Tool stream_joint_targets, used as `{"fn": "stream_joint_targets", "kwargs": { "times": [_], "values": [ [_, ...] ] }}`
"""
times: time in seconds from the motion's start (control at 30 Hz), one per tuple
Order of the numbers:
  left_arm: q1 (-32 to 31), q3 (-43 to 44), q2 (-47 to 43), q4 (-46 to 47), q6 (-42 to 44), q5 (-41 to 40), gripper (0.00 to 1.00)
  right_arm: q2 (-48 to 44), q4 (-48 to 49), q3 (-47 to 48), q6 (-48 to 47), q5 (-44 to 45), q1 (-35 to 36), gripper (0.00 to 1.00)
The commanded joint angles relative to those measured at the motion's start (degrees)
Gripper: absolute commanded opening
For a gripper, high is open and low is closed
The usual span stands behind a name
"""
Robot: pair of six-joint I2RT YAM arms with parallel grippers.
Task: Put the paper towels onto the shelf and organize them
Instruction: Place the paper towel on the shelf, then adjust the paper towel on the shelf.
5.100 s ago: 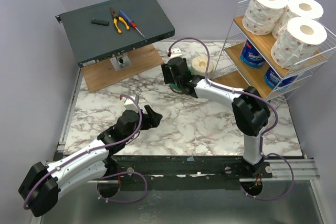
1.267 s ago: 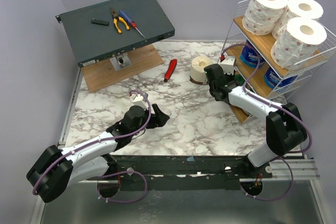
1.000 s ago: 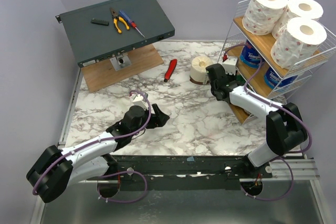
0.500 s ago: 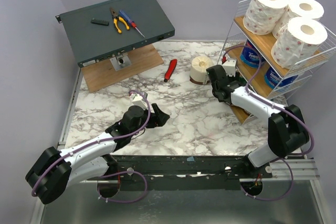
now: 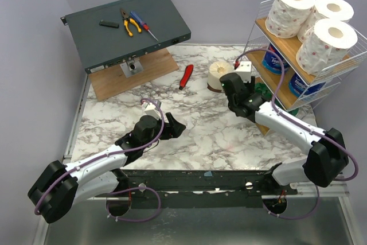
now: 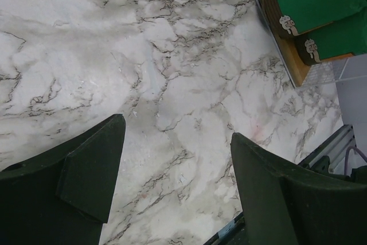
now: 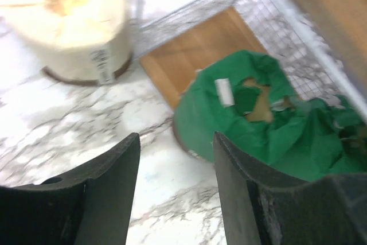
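Right gripper (image 7: 175,185) is released: jaws spread, only marble between them. A green-wrapped roll (image 7: 229,121) sits just ahead of the gap, slightly right, on the bottom wood tier of the shelf (image 5: 284,44). A second green roll (image 6: 338,35) lies side by side with it. Cream roll (image 7: 69,32) stands upright on the table (image 5: 212,133), ahead-left of the jaws, beside the shelf's wire side, near the green one but apart from it. 3 white rolls (image 5: 292,10) sit on the top tier and 2 blue-wrapped rolls (image 5: 274,60) on the middle one. Left gripper (image 6: 175,164) is also released and empty, low over marble, well apart from the shelf. Red-handled tool (image 5: 186,76) lies left of the cream roll. Dark grey box (image 5: 126,30) with tools sits far left.
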Motion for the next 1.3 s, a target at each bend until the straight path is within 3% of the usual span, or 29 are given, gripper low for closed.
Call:
{"fn": "stream_joint_targets", "kwargs": {
  "times": [0.0, 0.13, 0.3, 0.5, 0.7, 1.27],
  "values": [
    [0.3, -0.2, 0.4, 1.3, -0.7, 0.8, 0.77, -0.1, 2.8, -0.4, -2.6, 4.6, 8.2, 0.53],
    [0.3, 0.2, 0.9, 0.7, -0.8, 1.0, 0.77, 4.8, 1.6, -0.9, 1.7, 5.8, 9.6, 0.34],
    [0.3, -0.4, -0.2, 0.1, -1.1, 0.4, 0.77, 10.0, 1.6, -1.5, 5.4, 8.6, 8.8, 0.01],
    [0.2, -0.5, -0.7, -0.6, -0.8, 0.1, 0.77, 14.2, -2.1, -1.7, 12.5, 3.9, -0.3, 0.01],
    [0.3, -0.3, 0.2, -0.1, -0.9, 0.4, 0.77, 14.1, -1.8, -4.7, 13.9, 3.1, -4.6, 0.01],
    [0.3, -0.4, 0.9, 0.8, 0.0, 1.2, 0.77, 19.3, -4.1, -2.7, 20.0, 8.2, -11.5, 0.01]
  ]
}}
